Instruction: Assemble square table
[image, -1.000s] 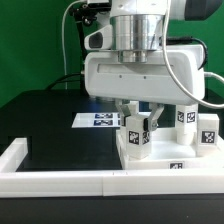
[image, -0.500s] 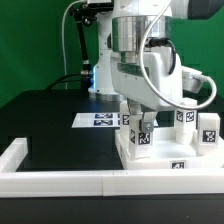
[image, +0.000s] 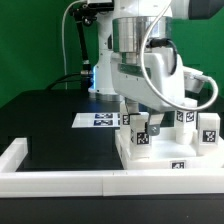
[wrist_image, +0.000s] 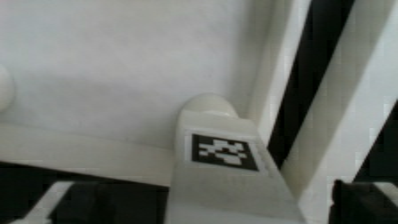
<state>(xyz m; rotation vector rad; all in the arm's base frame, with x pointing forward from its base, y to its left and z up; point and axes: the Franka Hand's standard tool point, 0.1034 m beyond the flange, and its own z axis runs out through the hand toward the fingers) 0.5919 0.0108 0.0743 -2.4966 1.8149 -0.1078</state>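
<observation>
Looking first at the exterior view, the gripper (image: 141, 122) hangs straight down over the square tabletop (image: 160, 158), which lies against the white rim (image: 60, 178) at the near edge of the black table (image: 50, 120), toward the exterior view's right. Directly beneath the fingers stands one tagged leg (image: 141, 139), upright on the slab, its long axis vertical and in line with the gripper's approach. Two more legs (image: 186, 118) (image: 208, 132) stand further to the exterior view's right, apart from the gripper. The marker board (image: 100, 120) lies flat behind. The fingers appear to sit on either side of the leg's top, but whether they press it I cannot tell from here.

In the wrist view, the leg (wrist_image: 221, 150) rises between the two dark fingertips (wrist_image: 68, 203), its tag facing the camera, with the tabletop's pale surface (wrist_image: 107, 80) behind it. Gaps show on both sides, so I judge the jaws narrow but probably not clamped; it is not certain.
</observation>
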